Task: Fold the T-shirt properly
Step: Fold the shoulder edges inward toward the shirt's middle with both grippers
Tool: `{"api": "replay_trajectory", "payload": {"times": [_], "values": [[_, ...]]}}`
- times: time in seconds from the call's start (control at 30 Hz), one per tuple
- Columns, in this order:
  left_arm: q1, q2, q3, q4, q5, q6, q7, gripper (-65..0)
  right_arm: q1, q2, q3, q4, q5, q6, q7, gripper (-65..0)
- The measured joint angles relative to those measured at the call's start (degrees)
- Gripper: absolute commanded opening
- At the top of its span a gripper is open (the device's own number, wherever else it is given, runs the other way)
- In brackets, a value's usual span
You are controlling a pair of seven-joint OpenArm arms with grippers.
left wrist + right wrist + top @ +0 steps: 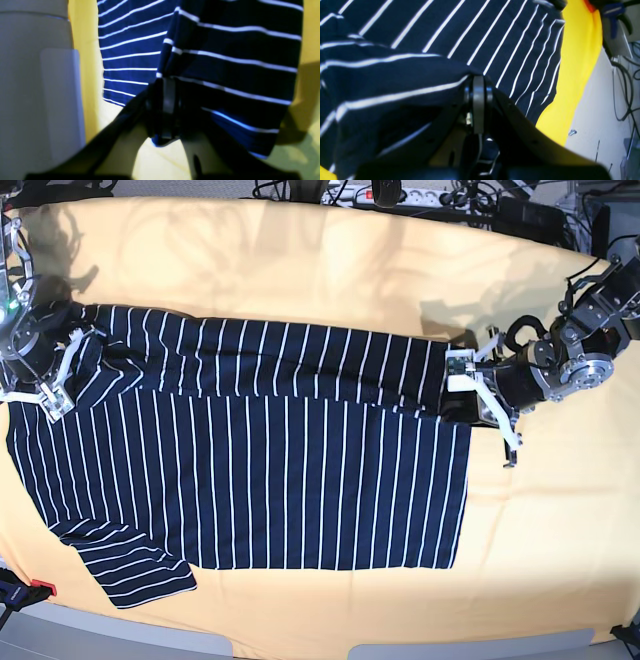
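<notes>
Base view: soft, limp, light T-shirt (260, 480), best pinched at folded edge; right gripper (50, 390) clamped on cloth at left, left gripper (480, 395) barely parted, hold unclear.

Less than half of the desk (300, 260) is being covered by the T-shirt (260, 480), which is being spread from the left end to well past the middle. Beyond the T-shirt's far folded edge, a broad bare yellow band is being left open for passage. Narrower bare strips are being left along its near hem and past its ends, where the two arms are being stationed.
</notes>
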Motion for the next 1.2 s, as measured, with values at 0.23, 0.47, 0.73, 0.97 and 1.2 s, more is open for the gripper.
{"api": "replay_trajectory", "payload": {"times": [0.23, 0.47, 0.73, 0.97, 1.2], "values": [[-0.31, 2.64, 0.04, -4.11, -0.11, -2.82, -2.82, -37.8, 2.43, 0.07, 0.02, -2.08, 2.97, 1.29, -0.11, -65.0], [-1.14, 5.75, 0.15, -7.45, -0.07, -2.69, -2.89, -37.0, 2.40, 0.00, -0.28, -2.27, 2.80, 1.46, 2.25, -65.0], [-1.11, 5.77, 0.15, -7.45, -0.11, -2.64, -2.89, -37.0, 5.05, -0.04, -5.57, -5.49, -1.16, 0.79, 4.96, -65.0], [-1.11, 5.79, 0.15, -7.45, -0.11, -2.71, -2.89, -37.0, 15.28, -0.70, -14.73, -13.79, -4.98, -2.51, 5.18, -65.0], [-1.11, 5.79, 0.15, -7.45, -0.11, -2.75, -2.86, -37.0, 22.05, -0.76, -20.57, -17.49, -5.44, -2.23, 5.14, -65.0]]}}
